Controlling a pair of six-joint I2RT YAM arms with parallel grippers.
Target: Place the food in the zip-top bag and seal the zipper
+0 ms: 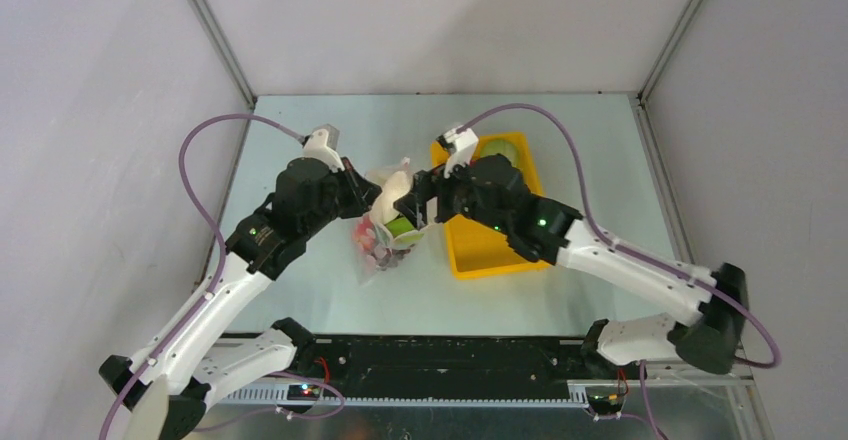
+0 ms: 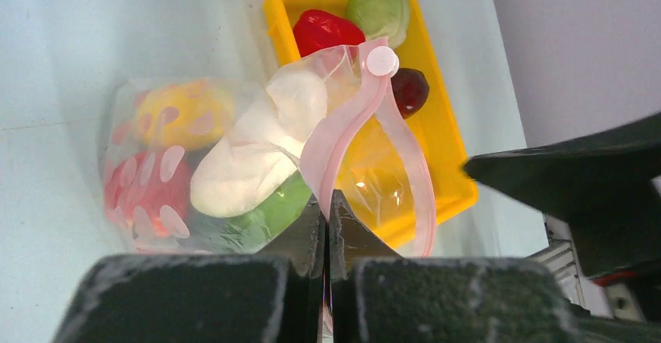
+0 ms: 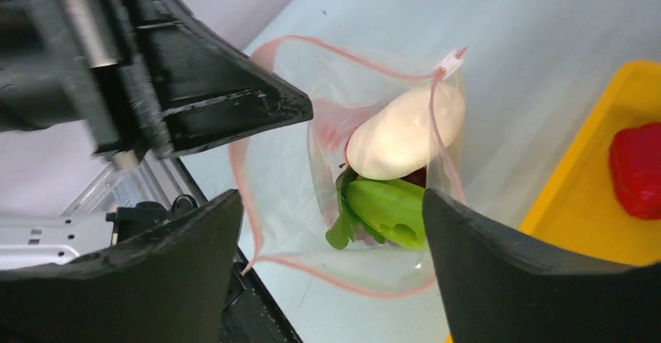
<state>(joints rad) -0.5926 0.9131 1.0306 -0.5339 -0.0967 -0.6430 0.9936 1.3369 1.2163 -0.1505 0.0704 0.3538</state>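
Left jaws pinched fully together on the zipper, the pink strip at the mouth of the zip-top bag, with that edge held up off the desk. Right jaws spread wide, gripping nothing, poised over the bag's mouth with one finger to either side in the right wrist view. No contact with the plastic to be seen.

Bag at mid-desk, between the two wrists, with only a narrow gap between them above it. Mouth rim gaping in a loose loop, white slider tab at the strip's far end.

Inside the bag:
- white radish uppermost, at the mouth
- green piece just under it
- red apple and a yellow piece deeper, toward the closed bottom

Just right of the bag, the yellow tray, its left wall close to the plastic. Touching or not, cannot tell. In the tray, red pepper, cabbage and a dark red fruit, all toward the far end.

Open desk left of the bag out to the side wall, behind both wrists up to the back wall, and in front down to the black rail at the near edge. A narrower strip of desk right of the tray.
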